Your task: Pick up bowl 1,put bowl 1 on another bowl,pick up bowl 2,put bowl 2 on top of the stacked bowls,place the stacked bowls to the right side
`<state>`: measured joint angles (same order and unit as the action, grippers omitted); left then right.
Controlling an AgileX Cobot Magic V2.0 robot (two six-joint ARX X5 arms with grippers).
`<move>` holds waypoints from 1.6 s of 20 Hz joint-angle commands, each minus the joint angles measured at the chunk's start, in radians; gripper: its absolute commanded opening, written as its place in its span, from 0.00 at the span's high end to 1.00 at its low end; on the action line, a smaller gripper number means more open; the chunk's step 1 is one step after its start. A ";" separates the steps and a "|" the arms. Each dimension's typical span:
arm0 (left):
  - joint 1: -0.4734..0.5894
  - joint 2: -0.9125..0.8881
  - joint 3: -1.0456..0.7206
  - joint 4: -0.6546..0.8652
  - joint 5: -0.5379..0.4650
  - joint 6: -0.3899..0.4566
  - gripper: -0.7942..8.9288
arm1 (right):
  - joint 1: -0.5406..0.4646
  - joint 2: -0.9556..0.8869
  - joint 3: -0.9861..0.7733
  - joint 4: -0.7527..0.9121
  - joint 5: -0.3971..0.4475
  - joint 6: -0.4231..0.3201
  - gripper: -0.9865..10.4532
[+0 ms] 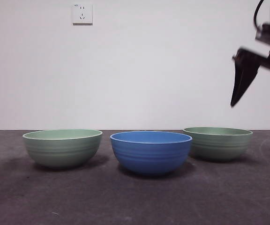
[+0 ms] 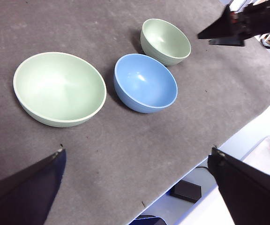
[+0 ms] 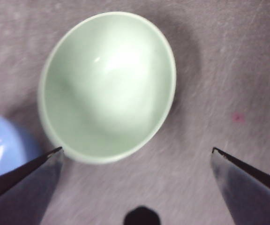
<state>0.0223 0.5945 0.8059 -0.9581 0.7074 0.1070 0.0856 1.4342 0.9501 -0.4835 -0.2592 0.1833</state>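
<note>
Three bowls stand apart in a row on the dark tabletop [image 1: 135, 201] in the front view, none stacked, so no step of the task looks done yet. A pale green bowl [image 1: 62, 147] sits at one end, the blue bowl [image 1: 151, 151] in the middle and nearest the camera, and a second green bowl [image 1: 218, 143] at the other end, a little farther back. Their insides can barely be seen from this low angle. A dark end effector [image 1: 247, 77] hangs above that far green bowl, well clear of its rim.

From the left wrist, the left end effector [image 2: 137, 187] is held high with jaws wide apart, gripping nothing. All three bowls lie below it: the near green bowl [image 2: 60, 89], the blue bowl [image 2: 146, 83] and the far green bowl [image 2: 166, 41], each empty. The other arm's dark tip [image 2: 243, 23] shows beside the far green bowl.

From the right wrist, the right end effector [image 3: 137, 161] hovers over a green bowl [image 3: 108, 86], jaws spread and empty. That bowl is empty too, with the blue bowl [image 3: 1, 145] just beside it. I judge the first pickup is about to start; both stackings and the move to the right side remain.
</note>
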 commanded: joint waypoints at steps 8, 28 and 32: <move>-0.003 -0.001 0.003 -0.001 0.000 -0.002 0.27 | 0.002 0.172 0.005 0.132 0.031 0.011 0.60; -0.003 -0.001 0.003 -0.007 0.000 -0.002 0.27 | 0.007 0.163 0.013 0.199 0.049 0.011 0.92; -0.003 -0.001 0.003 -0.005 0.000 -0.002 0.27 | 0.056 0.047 0.053 0.118 0.049 -0.008 0.92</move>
<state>0.0223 0.5945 0.8059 -0.9653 0.7074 0.1066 0.1383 1.4803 1.0000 -0.3698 -0.2081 0.1833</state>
